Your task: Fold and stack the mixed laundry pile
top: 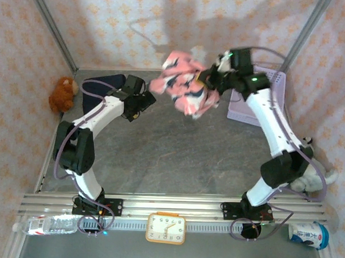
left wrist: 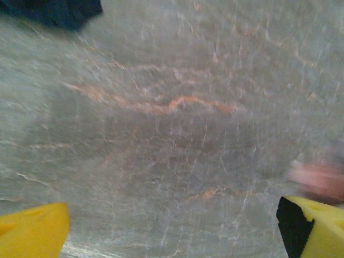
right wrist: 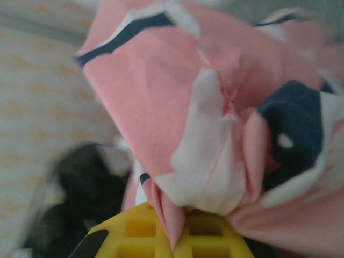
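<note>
Right gripper (top: 208, 79): clamped on pink printed garment (top: 182, 87), held up above grey table (top: 177, 163).
Left gripper (top: 144, 101): jaws spread wide, holding nothing.
Navy garment (top: 103, 84): on table, far-left corner.
Clock (top: 166, 228): numerals too small to read.

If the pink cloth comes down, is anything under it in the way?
Nothing visible. The pink cloth hangs from the right claw over bare table; the open left claw sits just left of it.
</note>
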Controlling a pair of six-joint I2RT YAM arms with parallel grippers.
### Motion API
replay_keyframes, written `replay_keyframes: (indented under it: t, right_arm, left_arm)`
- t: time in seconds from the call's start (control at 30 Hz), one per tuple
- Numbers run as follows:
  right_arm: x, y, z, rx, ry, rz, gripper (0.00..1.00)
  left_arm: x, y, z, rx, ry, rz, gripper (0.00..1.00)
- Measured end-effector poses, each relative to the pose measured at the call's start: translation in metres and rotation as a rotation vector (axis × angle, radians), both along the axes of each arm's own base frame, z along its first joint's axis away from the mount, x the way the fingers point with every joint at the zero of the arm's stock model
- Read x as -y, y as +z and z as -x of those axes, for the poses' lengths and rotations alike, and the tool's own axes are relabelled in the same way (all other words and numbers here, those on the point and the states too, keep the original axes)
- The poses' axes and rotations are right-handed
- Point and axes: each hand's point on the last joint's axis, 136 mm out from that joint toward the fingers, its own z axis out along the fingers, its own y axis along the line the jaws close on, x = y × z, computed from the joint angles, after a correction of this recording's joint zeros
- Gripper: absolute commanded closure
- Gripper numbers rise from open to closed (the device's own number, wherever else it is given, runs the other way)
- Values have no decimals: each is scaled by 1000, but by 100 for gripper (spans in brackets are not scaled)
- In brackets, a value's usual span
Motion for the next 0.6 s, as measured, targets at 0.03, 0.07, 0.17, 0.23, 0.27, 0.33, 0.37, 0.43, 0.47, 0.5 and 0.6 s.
replay_keyframes:
  t: [0.03,0.07,0.17,0.23,0.27,0.33,0.37,0.43,0.47,0.5,0.6]
  right_arm:
    - [-3,-29,3,-55,15,41,73]
    - [-2,-67,5,-131,18,105,68]
    - [24,-165,19,-324,-8,310,54]
    - [43,-207,33,-419,-12,420,52]
    - [50,-219,38,-448,-12,459,51]
    - [57,-226,42,-466,-10,505,50]
    - [58,-225,41,-455,-8,516,49]
    - [53,-216,34,-414,-2,521,49]
    - [49,-211,29,-391,4,520,49]
    - [41,-204,22,-361,13,515,49]
    - [14,-195,7,-284,61,503,47]
  left_arm:
    - [-4,4,2,10,8,-7,0]
    - [-7,8,5,21,16,-16,0]
    - [-15,14,16,39,32,-35,0]
    - [-19,13,24,36,38,-45,0]
    - [-21,9,28,29,40,-51,0]
    - [-22,1,33,10,39,-61,0]
    - [-22,-2,35,1,37,-64,0]
    - [-19,-8,38,-13,27,-67,0]
    - [-16,-10,39,-17,20,-67,0]
    - [-12,-12,38,-21,11,-65,0]
    - [4,-22,32,-45,-27,-60,0]
